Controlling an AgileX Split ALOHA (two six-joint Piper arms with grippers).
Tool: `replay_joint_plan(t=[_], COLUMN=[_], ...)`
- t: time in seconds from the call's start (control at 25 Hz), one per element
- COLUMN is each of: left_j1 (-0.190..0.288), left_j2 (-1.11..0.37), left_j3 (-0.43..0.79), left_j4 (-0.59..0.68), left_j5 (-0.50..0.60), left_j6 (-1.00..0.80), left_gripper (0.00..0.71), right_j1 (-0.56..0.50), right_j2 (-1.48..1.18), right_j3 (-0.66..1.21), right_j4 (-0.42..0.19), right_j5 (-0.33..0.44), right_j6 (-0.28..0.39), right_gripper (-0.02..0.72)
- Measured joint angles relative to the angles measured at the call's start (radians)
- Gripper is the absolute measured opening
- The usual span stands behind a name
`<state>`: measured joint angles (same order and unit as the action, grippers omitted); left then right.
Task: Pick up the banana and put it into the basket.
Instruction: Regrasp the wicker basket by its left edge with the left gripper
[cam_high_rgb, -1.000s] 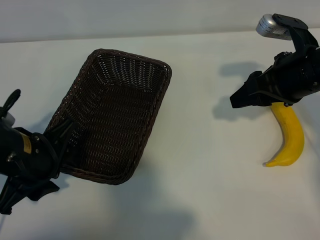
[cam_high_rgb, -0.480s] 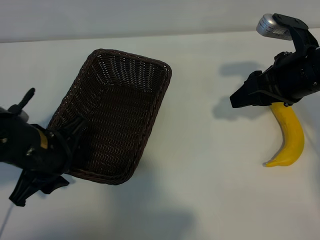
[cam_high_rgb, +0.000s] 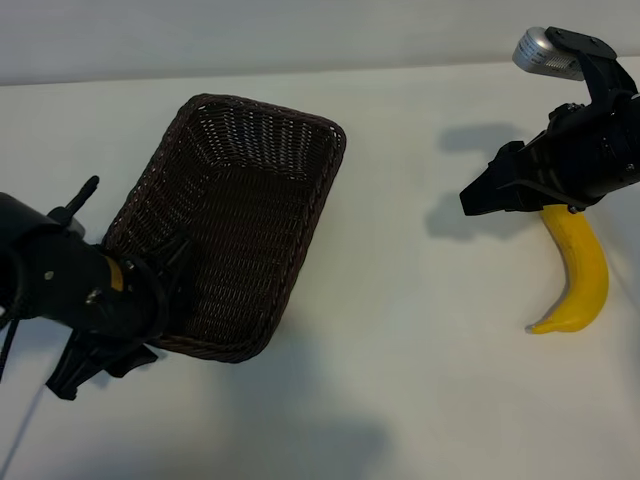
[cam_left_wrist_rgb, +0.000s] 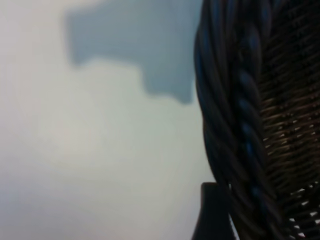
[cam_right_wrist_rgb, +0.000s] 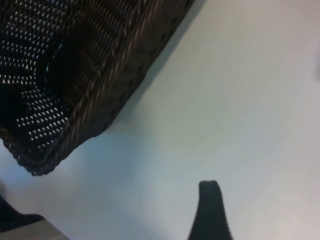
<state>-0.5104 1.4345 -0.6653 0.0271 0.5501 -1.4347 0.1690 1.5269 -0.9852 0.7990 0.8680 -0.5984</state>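
Lying free near the white table's (cam_high_rgb: 400, 380) right edge, the curved, smooth yellow banana (cam_high_rgb: 582, 275) looks light, firm and bruisable; grip mid-body, gently. The right gripper (cam_high_rgb: 478, 200) hovers beside its stem end, jaws apart, empty. The left gripper (cam_high_rgb: 165, 290) sits wide at the dark brown woven wicker basket's (cam_high_rgb: 230, 140) near rim; grasp unclear.

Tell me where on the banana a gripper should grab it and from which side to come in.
Probably the banana's thick middle, coming straight down from above with the jaws across its width. It lies flat on the table, curving to a thin tip near the front, with its upper end under the open right gripper, so the mid-body is the widest exposed part.
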Motion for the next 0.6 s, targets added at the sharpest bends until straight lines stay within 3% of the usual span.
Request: replay_joint_plan(t=[0.32, 0.6], left_j1=[0.0, 0.0], left_j2=[0.072, 0.078], left_j3=[0.0, 0.0], left_j4=[0.002, 0.004], left_j5=[-0.089, -0.096], left_j6=[-0.006, -0.019], left_gripper=[0.537, 0.537], right_j1=[0.0, 0.0], right_j2=[0.0, 0.0], right_j3=[0.0, 0.0], right_j4=[0.0, 0.0], right_j5=[0.001, 0.002], right_j6=[0.0, 0.0], right_gripper=[0.536, 0.536])
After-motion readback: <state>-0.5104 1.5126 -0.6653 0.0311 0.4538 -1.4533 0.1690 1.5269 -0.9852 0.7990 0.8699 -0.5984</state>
